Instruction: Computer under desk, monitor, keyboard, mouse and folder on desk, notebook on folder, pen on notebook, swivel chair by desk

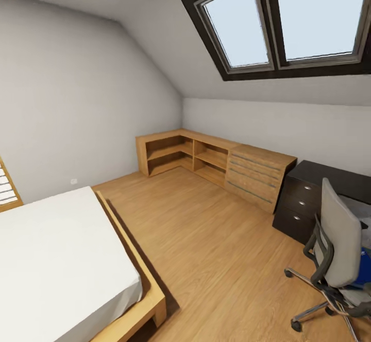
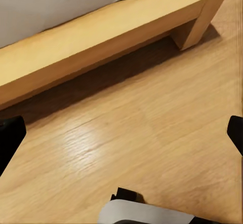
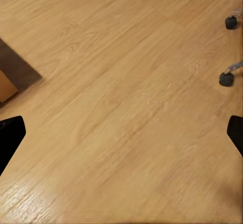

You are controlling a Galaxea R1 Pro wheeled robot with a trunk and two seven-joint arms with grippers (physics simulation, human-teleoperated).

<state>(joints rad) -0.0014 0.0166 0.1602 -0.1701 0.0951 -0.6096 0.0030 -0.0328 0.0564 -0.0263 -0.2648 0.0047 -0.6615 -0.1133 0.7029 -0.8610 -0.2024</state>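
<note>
I'm seeing the swivel chair far right, its casters ahead of my right claw; both claws are gaping wide, empty.

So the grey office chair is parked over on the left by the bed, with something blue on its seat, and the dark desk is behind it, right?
Not quite. In the head view the grey office chair stands at the right, across the wooden floor from the bed. The rest holds: something blue lies on its seat, and the dark desk is behind it.

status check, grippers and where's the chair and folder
Both grippers open, empty, over bare floor. Swivel chair beside desk, folder on its seat. Bed on the left.
</note>
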